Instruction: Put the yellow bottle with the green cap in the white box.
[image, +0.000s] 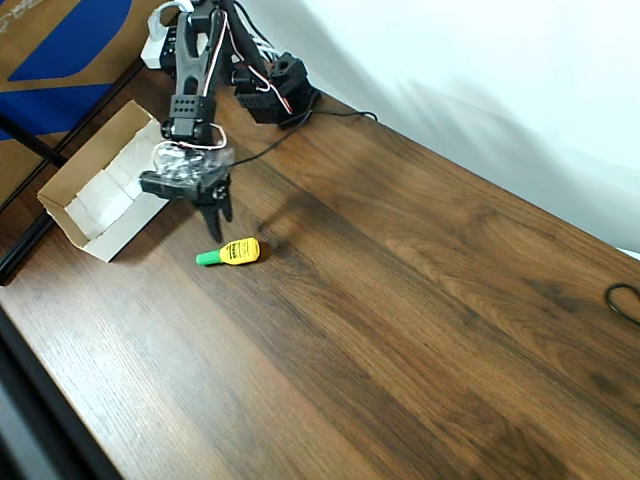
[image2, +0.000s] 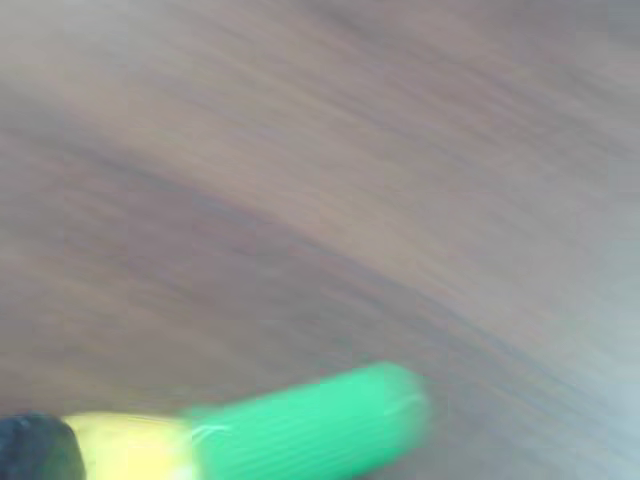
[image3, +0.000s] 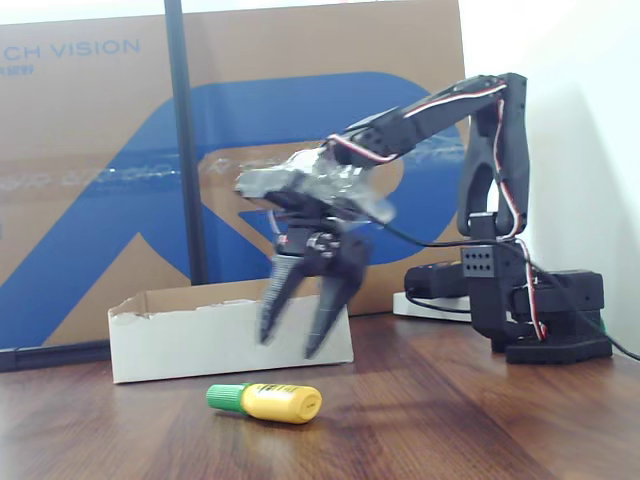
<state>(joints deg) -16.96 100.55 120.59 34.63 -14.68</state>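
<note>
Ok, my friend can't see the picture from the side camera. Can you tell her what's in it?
A black robot arm's open gripper hangs above a small yellow bottle with a green cap, lying on its side on a wooden table. Behind it sits a white box.

In the overhead view you find the bottle (image: 231, 252) on the table (image: 400, 300), right of the box (image: 100, 190), below the gripper (image: 215, 212).

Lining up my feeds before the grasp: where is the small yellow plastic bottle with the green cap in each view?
Overhead view: small yellow plastic bottle with the green cap, left of centre, lying on the wood, cap pointing left.
Wrist view: bottom edge, blurred, cap pointing right.
Fixed view: bottom centre, cap left.
Shared landmark: shallow white cardboard box, beyond the bottle.
</note>
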